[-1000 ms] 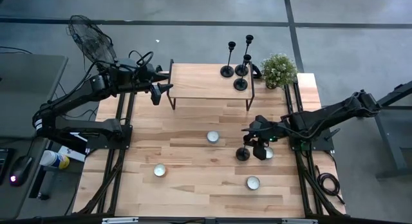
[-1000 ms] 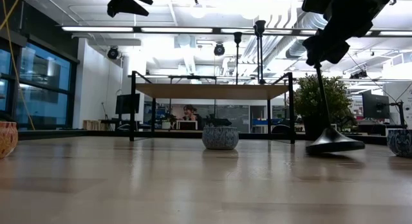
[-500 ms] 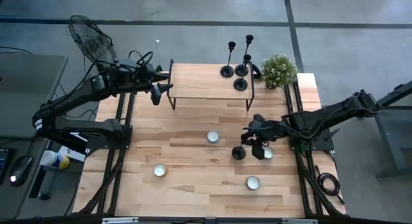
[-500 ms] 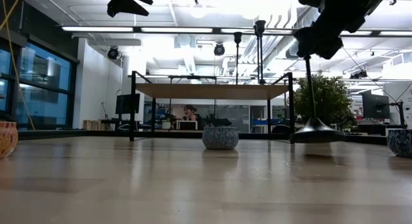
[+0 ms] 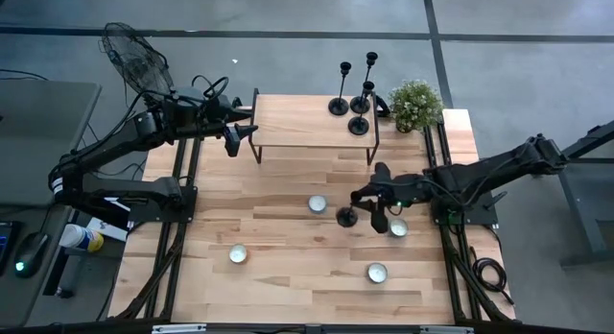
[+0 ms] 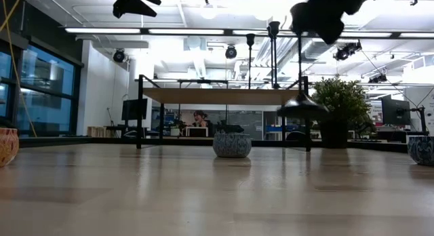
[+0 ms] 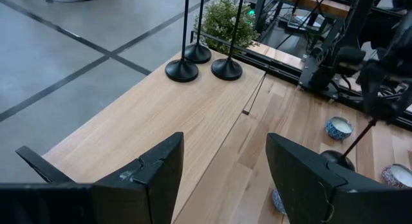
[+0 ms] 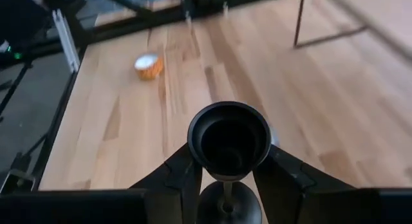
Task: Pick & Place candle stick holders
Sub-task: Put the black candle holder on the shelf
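Observation:
My right gripper (image 5: 370, 196) is shut on one black candlestick (image 5: 349, 213) above the table's right middle. In the low view this candlestick (image 6: 299, 73) hangs with its disc base (image 6: 302, 107) off the table. Three other black candlesticks (image 5: 338, 106) (image 5: 360, 104) (image 5: 358, 126) stand on their disc bases at the right end of the raised wooden shelf (image 5: 307, 123); they also show in the left wrist view (image 7: 182, 69). My left gripper (image 5: 242, 132) is open and empty by the shelf's left end, and its fingers show apart in its wrist view (image 7: 225, 166). My right gripper pinches the candlestick at the top of its stem, by the small cup (image 8: 228, 139), between its two fingers (image 8: 183, 179). The candlestick hangs below the fingers, tilted, its base (image 5: 346, 216) toward the table's left and clear of the table.
Several small round tealights lie on the table (image 5: 317, 204) (image 5: 238, 254) (image 5: 376, 272) (image 5: 398, 228). A small potted plant (image 5: 414, 104) stands at the far right beside the shelf. The shelf's black legs (image 5: 374, 147) stand just beyond my right gripper.
My right gripper has gone up and toward the table's left and far side with the candlestick. The candlestick's base, on the table a second ago, is now lifted clear and has swung leftward.

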`<state>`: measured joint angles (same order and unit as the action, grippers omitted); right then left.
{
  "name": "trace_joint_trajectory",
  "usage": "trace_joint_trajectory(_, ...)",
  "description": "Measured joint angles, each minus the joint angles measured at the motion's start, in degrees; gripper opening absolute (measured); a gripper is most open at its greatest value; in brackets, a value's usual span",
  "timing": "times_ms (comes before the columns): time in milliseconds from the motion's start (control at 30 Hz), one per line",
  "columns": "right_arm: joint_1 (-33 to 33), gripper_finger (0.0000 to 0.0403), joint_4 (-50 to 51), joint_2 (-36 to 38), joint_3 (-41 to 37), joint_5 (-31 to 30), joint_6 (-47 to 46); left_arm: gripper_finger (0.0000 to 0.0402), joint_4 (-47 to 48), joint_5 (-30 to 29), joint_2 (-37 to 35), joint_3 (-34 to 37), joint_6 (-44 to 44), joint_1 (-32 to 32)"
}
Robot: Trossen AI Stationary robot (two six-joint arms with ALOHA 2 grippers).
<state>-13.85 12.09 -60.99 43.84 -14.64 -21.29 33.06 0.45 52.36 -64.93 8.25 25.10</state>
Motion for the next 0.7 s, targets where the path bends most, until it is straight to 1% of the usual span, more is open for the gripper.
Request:
trace_joint_trajectory(200,0.54,0.0121,0.01,-0.02,4.8,-7.27,4.27,0.0216,0.0,0.0,0.0,0.0,0.0,0.0)
trace_joint_trajectory(300,2.25,0.0121,0.02,-0.18,7.45,-9.48,5.37,0.0216,0.0,0.0,0.0,0.0,0.0,0.0)
trace_joint_trajectory(400,4.47,0.0121,0.0,-1.41,10.34,-10.45,6.74,0.0216,0.0,0.0,0.0,0.0,0.0,0.0)
trace_joint_trajectory(567,8.27,0.0121,0.05,-6.58,16.21,-13.54,8.67,0.0216,0.0,-0.02,0.0,0.0,-0.46,0.0)
trace_joint_trajectory(700,11.27,0.0121,0.03,-11.93,21.98,-18.19,10.33,0.0216,0.0,-0.02,0.0,0.0,-0.46,0.0)
